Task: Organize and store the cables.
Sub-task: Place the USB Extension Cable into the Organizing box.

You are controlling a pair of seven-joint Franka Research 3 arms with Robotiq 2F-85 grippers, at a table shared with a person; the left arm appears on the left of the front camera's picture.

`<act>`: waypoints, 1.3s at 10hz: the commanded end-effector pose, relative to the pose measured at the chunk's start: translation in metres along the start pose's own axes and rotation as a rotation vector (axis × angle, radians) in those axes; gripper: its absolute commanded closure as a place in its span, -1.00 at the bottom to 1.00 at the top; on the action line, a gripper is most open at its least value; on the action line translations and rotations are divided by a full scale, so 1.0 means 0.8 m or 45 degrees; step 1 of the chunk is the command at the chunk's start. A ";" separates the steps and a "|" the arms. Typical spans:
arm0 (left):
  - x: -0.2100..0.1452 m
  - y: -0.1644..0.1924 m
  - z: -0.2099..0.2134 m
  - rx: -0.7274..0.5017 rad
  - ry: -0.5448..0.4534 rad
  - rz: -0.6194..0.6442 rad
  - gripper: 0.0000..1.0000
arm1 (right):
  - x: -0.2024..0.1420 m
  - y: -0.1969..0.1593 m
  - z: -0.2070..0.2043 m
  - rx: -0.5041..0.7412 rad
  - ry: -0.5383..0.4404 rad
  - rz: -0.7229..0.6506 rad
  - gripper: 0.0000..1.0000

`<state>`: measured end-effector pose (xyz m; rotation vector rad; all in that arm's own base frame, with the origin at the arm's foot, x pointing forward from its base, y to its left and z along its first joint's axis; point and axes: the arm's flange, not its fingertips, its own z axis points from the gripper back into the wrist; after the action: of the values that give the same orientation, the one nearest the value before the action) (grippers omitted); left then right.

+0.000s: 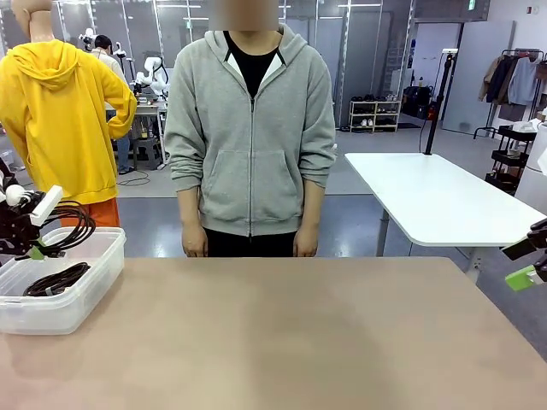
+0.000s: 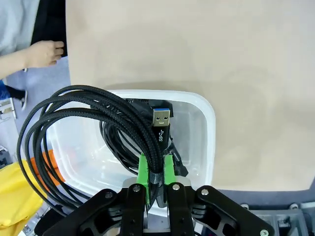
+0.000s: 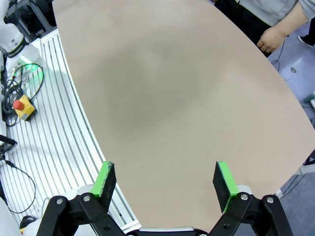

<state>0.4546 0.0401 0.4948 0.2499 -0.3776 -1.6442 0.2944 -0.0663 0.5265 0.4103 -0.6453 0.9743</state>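
My left gripper (image 2: 155, 169) is shut on a coiled black cable (image 2: 74, 123) with a silver USB plug (image 2: 161, 120), holding it above a clear plastic box (image 2: 209, 132). In the front view the same gripper (image 1: 34, 250) hangs the cable (image 1: 73, 224) over the box (image 1: 77, 295) at the table's left edge. Another black cable coil (image 1: 55, 279) lies inside the box, also seen under the held coil (image 2: 118, 140). My right gripper (image 3: 166, 179) is open with nothing between its fingers, above the bare tabletop; it shows at the right edge (image 1: 528, 265).
A person in a grey hoodie (image 1: 250, 128) stands at the far side, hands (image 1: 195, 243) hanging at the table edge. The brown tabletop (image 1: 282, 333) is bare apart from the box. A white table (image 1: 436, 201) stands behind on the right.
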 end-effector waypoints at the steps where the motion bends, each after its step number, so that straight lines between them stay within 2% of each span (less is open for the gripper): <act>1: -0.008 0.017 -0.032 0.028 -0.062 -0.060 0.73 | 0.002 0.001 0.001 0.004 -0.003 -0.014 -1.00; 2: -0.016 0.031 -0.051 0.012 0.017 -0.042 0.73 | 0.002 0.001 0.001 0.004 -0.003 -0.014 -1.00; 4: -0.027 0.052 -0.078 0.004 -0.044 -0.040 0.73 | 0.002 0.001 0.001 0.004 -0.003 -0.014 -1.00; 5: -0.025 0.061 -0.091 -0.015 0.015 -0.026 0.73 | 0.002 0.001 0.001 0.004 -0.003 -0.014 -1.00; 6: -0.025 0.064 -0.097 -0.037 0.024 0.014 0.53 | 0.002 0.001 0.001 0.004 -0.003 -0.014 -1.00; 7: -0.025 0.067 -0.104 -0.058 0.050 0.052 0.19 | 0.002 0.001 0.001 0.004 -0.003 -0.014 -1.00; 10: -0.024 0.070 -0.111 -0.111 0.020 0.140 -0.87 | 0.002 0.001 0.001 0.004 -0.003 -0.014 -1.00; 11: -0.019 0.069 -0.108 -0.106 0.022 0.146 -1.00 | 0.002 0.001 0.001 0.004 -0.003 -0.014 -1.00; 13: -0.010 0.062 -0.097 -0.098 0.037 0.168 -1.00 | 0.002 0.001 0.001 0.004 -0.003 -0.014 -1.00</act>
<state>0.5366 0.0358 0.4344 0.1977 -0.3102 -1.5393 0.2944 -0.0663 0.5265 0.4102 -0.6454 0.9743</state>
